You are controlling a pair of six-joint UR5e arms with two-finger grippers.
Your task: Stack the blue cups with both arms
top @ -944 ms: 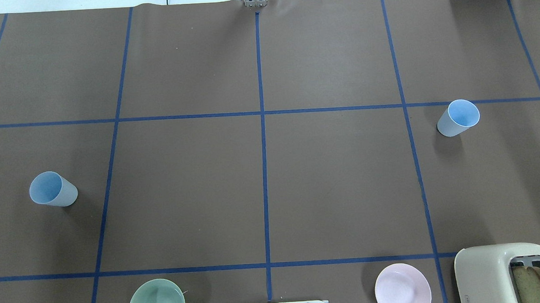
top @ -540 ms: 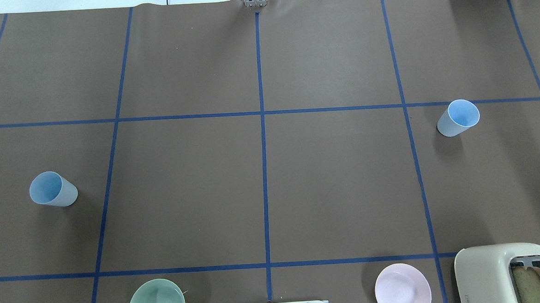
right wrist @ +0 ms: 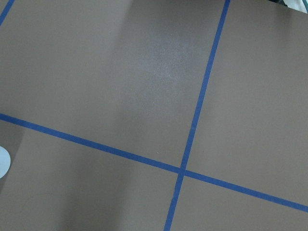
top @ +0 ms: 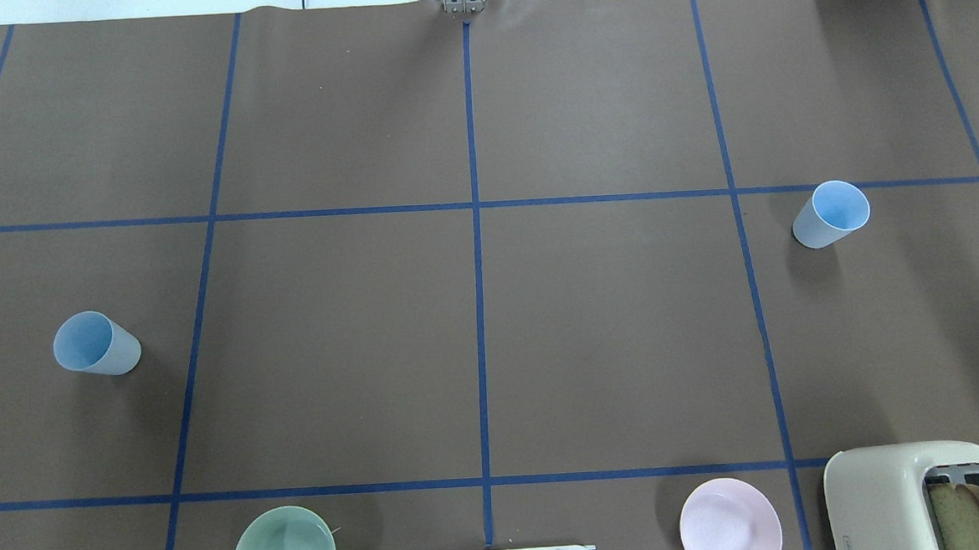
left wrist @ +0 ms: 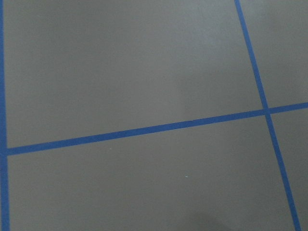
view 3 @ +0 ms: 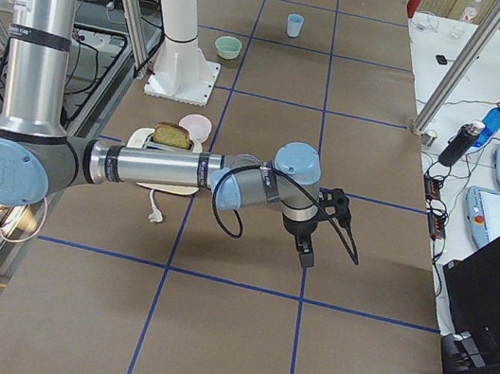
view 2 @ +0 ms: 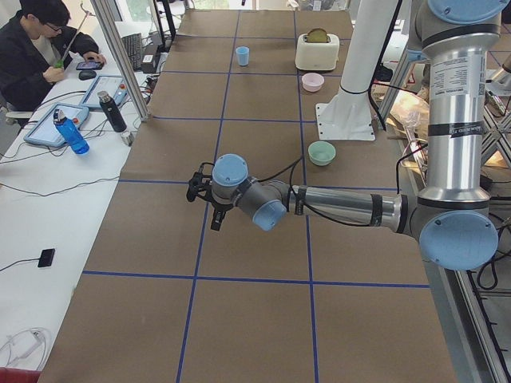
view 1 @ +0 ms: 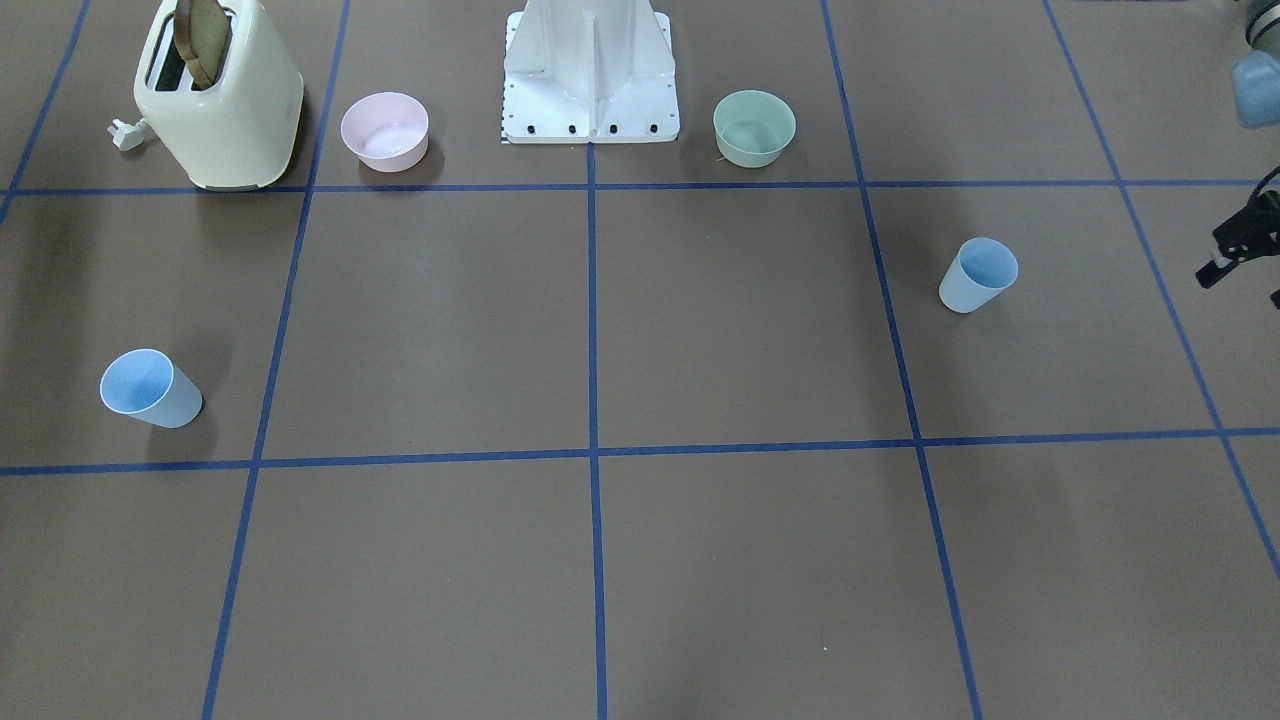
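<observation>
One blue cup (top: 95,344) stands upright on the table (top: 610,344) at left, the other blue cup (top: 830,213) far right; left gripper (view 1: 1232,250) and right gripper (view 3: 306,251) hang above, both open and empty

A pink bowl (view 1: 385,130) and a green bowl (view 1: 754,127) flank the white pedestal (view 1: 590,70). A toaster (view 1: 225,110) holding bread (view 1: 200,30) stands farther out, on the pink side.

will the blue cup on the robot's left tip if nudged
Probably tips readily: the blue cup stands upright on its narrower base. Looks empty and plastic, so likely light. Its smooth tapered wall may slip in a loose grip.
</observation>
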